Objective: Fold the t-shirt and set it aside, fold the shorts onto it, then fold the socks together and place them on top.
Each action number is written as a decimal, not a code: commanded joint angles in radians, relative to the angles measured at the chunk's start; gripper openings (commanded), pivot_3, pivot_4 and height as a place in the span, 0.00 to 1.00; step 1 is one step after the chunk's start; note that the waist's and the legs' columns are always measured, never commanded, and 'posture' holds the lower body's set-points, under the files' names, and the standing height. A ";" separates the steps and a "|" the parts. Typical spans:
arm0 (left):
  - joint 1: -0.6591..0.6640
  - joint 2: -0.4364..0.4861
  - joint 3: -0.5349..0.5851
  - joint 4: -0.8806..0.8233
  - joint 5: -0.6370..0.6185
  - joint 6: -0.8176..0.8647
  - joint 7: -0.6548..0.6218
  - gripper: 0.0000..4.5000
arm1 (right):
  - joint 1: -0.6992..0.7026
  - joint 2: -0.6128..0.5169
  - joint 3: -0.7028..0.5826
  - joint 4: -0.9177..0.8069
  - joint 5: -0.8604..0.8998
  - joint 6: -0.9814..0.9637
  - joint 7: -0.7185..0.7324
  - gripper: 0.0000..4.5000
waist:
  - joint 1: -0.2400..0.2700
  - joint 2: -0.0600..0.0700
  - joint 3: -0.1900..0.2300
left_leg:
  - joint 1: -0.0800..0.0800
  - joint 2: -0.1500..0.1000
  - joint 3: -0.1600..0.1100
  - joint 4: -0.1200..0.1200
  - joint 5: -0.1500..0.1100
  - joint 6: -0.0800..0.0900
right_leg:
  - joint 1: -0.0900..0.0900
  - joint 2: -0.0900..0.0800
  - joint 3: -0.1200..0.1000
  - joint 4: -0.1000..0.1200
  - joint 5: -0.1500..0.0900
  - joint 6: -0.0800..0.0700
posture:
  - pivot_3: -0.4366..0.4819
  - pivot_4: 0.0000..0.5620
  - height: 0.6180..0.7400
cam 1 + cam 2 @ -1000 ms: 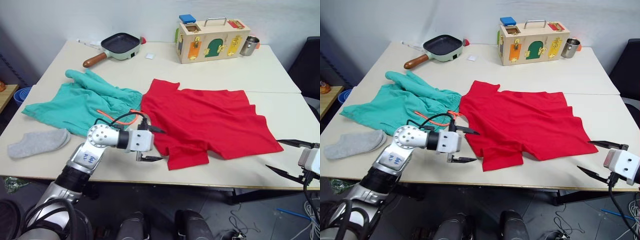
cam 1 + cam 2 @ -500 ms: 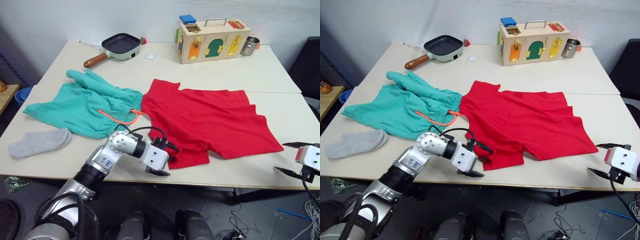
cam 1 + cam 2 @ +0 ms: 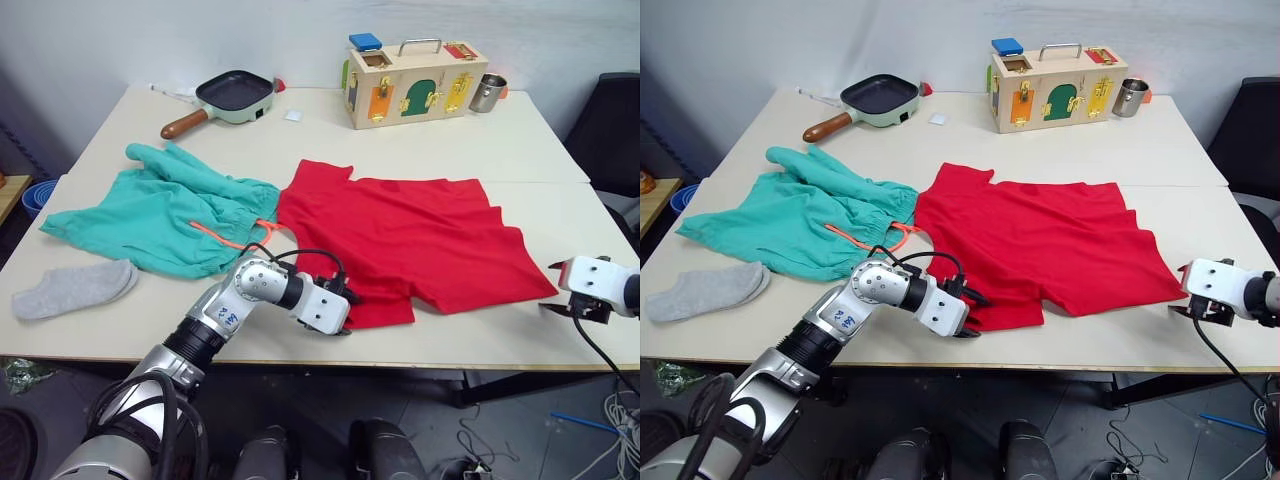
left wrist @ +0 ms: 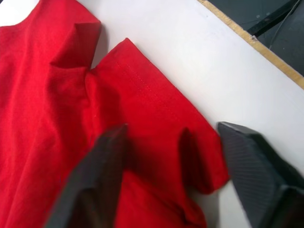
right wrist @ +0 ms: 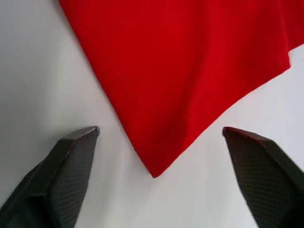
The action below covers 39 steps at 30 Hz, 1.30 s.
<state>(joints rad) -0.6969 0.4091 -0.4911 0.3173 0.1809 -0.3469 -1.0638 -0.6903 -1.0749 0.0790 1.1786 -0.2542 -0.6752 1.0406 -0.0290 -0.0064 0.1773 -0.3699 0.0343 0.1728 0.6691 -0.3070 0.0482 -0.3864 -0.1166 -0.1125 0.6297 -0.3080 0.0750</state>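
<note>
The red t-shirt (image 3: pixel 410 235) lies spread flat across the middle of the table. My left gripper (image 4: pixel 172 126) is open at the near sleeve, with one finger (image 4: pixel 95 180) on the red cloth and the other (image 4: pixel 251 166) on the bare table beside the sleeve's corner. My right gripper (image 5: pixel 160 128) is open, low over the table, its fingers on either side of the t-shirt's near right hem corner (image 5: pixel 154 168). The teal shorts (image 3: pixel 160 215) with an orange drawstring lie crumpled to the left, touching the t-shirt. The grey socks (image 3: pixel 70 290) rest at the near left.
At the back stand a frying pan (image 3: pixel 235 92), a wooden latch box (image 3: pixel 410 70) and a metal cup (image 3: pixel 487 92). A small white square (image 3: pixel 292 115) lies near the pan. The table's front edge (image 3: pixel 430 365) runs just below both grippers. A black chair (image 3: pixel 610 130) is at the right.
My left gripper has swung right and down onto the near sleeve. My right gripper has moved in and down to the hem corner. The camera has shifted a little.
</note>
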 commanded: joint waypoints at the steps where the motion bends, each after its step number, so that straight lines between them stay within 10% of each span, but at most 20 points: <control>1: 0.002 0.005 -0.010 0.039 0.057 0.061 0.026 0.40 | -0.041 0.029 0.041 0.048 -0.038 0.040 -0.005 0.58 | -0.002 0.000 0.000 | 0.000 0.000 0.000 0.000 0.000 0.000 | 0.000 0.000 0.000 0.000 0.000 0.000 | 0.48 0.27 1.00; 9: 0.085 0.026 0.076 -0.114 -0.069 0.224 0.002 0.00 | -0.071 0.058 0.027 0.052 0.037 0.075 0.214 0.01 | -0.008 -0.001 -0.001 | 0.000 0.000 0.000 -0.001 0.000 -0.001 | -0.001 0.000 0.000 0.002 0.000 0.000 | 0.48 0.27 1.00; 19: 0.210 0.233 0.230 -0.421 -0.365 0.434 -0.215 0.00 | 0.064 0.000 -0.050 -0.191 0.294 0.143 0.564 0.01 | -0.002 0.000 0.001 | -0.002 0.001 0.000 -0.003 0.001 -0.004 | -0.006 0.001 -0.001 0.006 -0.002 -0.004 | 0.48 0.27 1.00; 28: 0.411 0.373 0.330 -0.589 -0.457 0.554 -0.208 0.00 | 0.499 -0.142 -0.077 -0.628 0.560 0.332 0.574 0.01 | 0.002 0.003 0.002 | -0.002 0.001 -0.003 -0.005 -0.001 -0.005 | -0.006 0.000 -0.002 0.005 -0.003 -0.005 | 0.48 0.27 1.00; 39: 0.511 0.409 0.360 -0.662 -0.482 0.616 -0.165 0.00 | 0.698 -0.148 -0.180 -0.725 0.574 0.357 0.524 0.01 | 0.003 0.003 0.002 | -0.002 0.001 -0.003 -0.006 -0.002 -0.006 | -0.006 0.000 -0.002 0.004 -0.004 -0.006 | 0.48 0.27 1.00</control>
<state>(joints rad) -0.1904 0.8054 -0.1577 -0.3075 -0.2786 0.2671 -1.2324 -0.0027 -1.2043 -0.0609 0.4683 0.3060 -0.3252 1.5377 -0.0262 -0.0032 0.1793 -0.3721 0.0356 0.1700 0.6629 -0.3092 0.0418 -0.3928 -0.1169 -0.1144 0.6338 -0.3118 0.0687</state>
